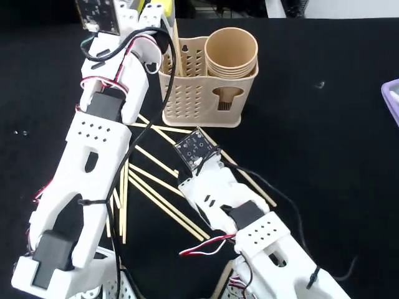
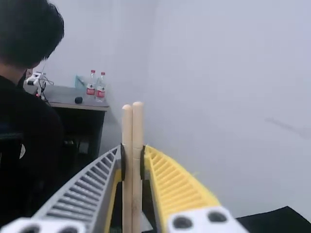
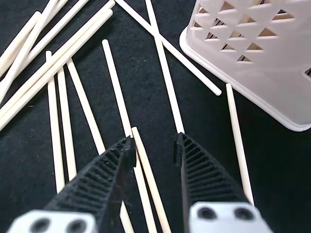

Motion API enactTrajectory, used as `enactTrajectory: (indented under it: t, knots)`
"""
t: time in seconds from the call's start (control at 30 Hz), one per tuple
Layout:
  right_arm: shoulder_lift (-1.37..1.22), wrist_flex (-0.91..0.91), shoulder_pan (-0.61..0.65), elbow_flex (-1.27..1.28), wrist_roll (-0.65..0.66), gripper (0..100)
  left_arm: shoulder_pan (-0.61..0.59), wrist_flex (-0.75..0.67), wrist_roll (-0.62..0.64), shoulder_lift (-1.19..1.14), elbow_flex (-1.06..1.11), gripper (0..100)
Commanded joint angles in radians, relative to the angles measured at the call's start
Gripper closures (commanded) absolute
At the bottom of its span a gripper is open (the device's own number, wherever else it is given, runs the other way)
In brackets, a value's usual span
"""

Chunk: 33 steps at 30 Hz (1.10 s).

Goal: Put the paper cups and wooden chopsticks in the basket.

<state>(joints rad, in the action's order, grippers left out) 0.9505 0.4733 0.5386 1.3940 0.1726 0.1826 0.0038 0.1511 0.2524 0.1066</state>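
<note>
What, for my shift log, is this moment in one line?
left gripper: shut on two chopsticks at basket | right gripper: open over loose chopsticks | paper cups: stacked in basket

Left arm (image 1: 87,168): stretches long up the left side of the table, base at the near edge, wrist lifted at the far end. Left gripper (image 2: 132,158): points about level, clamps its grey finger (image 2: 82,194) and yellow finger (image 2: 175,184) tight on two wooden chopsticks (image 2: 132,131) that stand upright. Right arm (image 1: 249,230): comes in from the near right corner, wrist tipped down toward mid-table. Right gripper (image 3: 153,145): hangs low over the tabletop, dark fingers (image 3: 109,170) spread apart.
</note>
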Motion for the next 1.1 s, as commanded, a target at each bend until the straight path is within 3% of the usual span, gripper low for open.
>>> enactTrajectory:
  t: [0.0, 0.1, 0.43, 0.63, 0.9, 1.07]
  knots:
    - [0.005, -0.02, 0.003, -0.007, 0.009, 86.4, 0.007, 0.169, 0.028, 0.015, -0.087, 89]
    - [0.005, -0.02, 0.003, -0.007, 0.009, 86.4, -0.001, 0.31, 0.057, 0.011, -0.168, 87]
    - [0.005, -0.018, 0.002, -0.007, 0.009, 86.4, -0.01, 0.585, 0.081, 0.015, -0.331, 87]
    - [0.007, -0.018, 0.002, -0.007, 0.009, 86.4, -0.143, 0.87, 0.081, 0.064, -0.366, 87]
    - [0.01, 0.0, 0.002, -0.021, 0.002, 86.1, -0.475, 1.109, 0.08, 0.124, -0.125, 87]
    - [0.005, 0.141, 0.006, -0.09, -0.002, 86.1, -0.616, 0.982, -0.048, 0.071, 0.243, 87]
